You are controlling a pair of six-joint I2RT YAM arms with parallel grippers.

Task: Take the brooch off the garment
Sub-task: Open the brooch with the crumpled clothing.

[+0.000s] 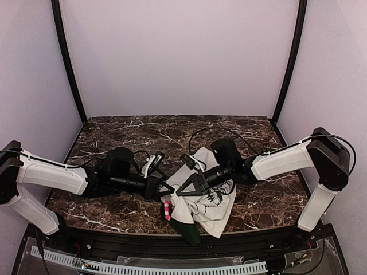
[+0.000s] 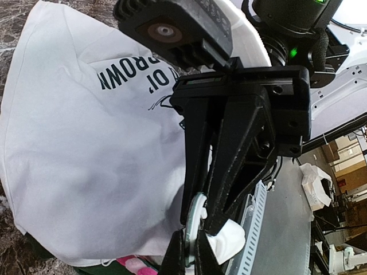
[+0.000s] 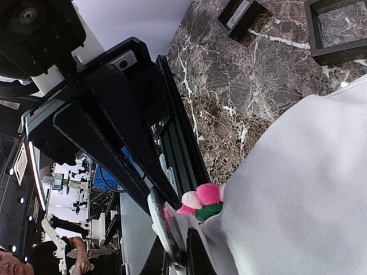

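Note:
The white T-shirt (image 1: 211, 207) with black print lies bunched at the table's front, one corner lifted. It also shows in the left wrist view (image 2: 86, 160) and the right wrist view (image 3: 298, 189). The brooch (image 1: 167, 209), a shiny round disc, hangs at that lifted corner; it stands edge-on. My left gripper (image 2: 192, 255) is shut on the disc. My right gripper (image 3: 176, 258) is shut on a shirt fold pressed against the same disc. The two grippers meet tip to tip, left (image 1: 170, 189) and right (image 1: 179, 193).
Two small black square frames (image 3: 243, 14) (image 3: 338, 28) lie on the marble table (image 1: 114, 134) beyond the shirt. A dark green sleeve (image 1: 186, 229) hangs over the black front rail (image 1: 114, 243). A black cable (image 1: 221, 133) loops behind the right arm.

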